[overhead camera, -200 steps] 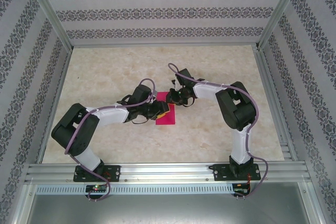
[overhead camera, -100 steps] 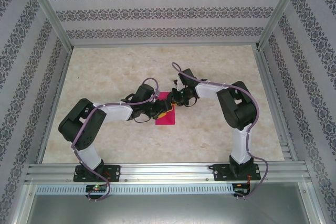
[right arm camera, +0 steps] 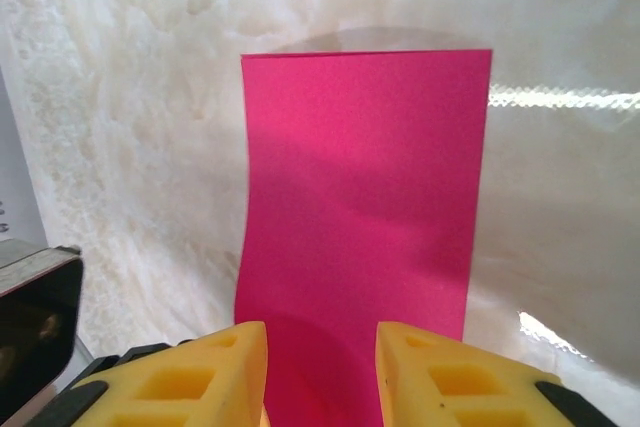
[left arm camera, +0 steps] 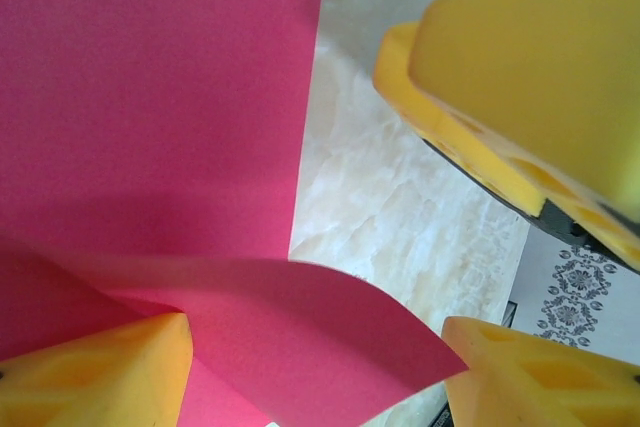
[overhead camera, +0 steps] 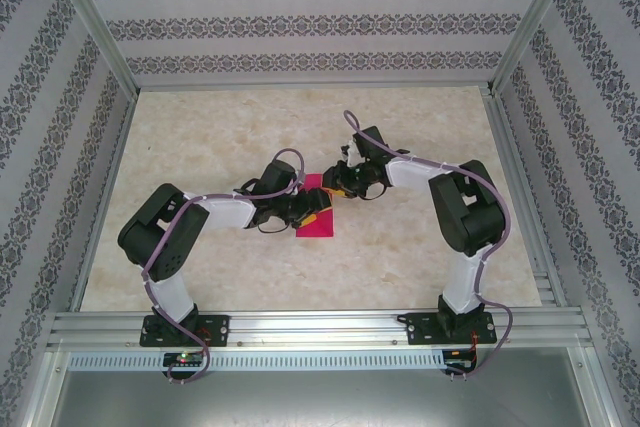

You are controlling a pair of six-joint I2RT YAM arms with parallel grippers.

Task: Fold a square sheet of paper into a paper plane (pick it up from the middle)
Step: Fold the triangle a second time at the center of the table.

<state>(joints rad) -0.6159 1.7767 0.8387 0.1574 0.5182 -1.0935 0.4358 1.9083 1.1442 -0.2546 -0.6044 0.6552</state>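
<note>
The marbled table (overhead camera: 200,147) carries the half-folded pink sheet of paper (right arm camera: 365,177) at its centre. The left gripper (left arm camera: 318,325) and right gripper (right arm camera: 322,332) straddle its opposite edges with fingers apart, probably so the crease can lie flat.

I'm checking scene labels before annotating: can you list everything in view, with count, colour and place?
sheet of paper: one, magenta-pink, mid-table, showing as a narrow rectangle, one corner curled up
table: one, beige marbled, under everything
walls: three, white with grey patterned bands, at the back and both sides
frame rails: several, silver metal, along the near edge and up the corners
left arm: one, black and white, lilac cable, reaching to the paper
right arm: one, same colours, reaching to the paper
left gripper: one, yellow fingers, open over the curled corner
right gripper: one, yellow fingers, open above the paper's end
</note>
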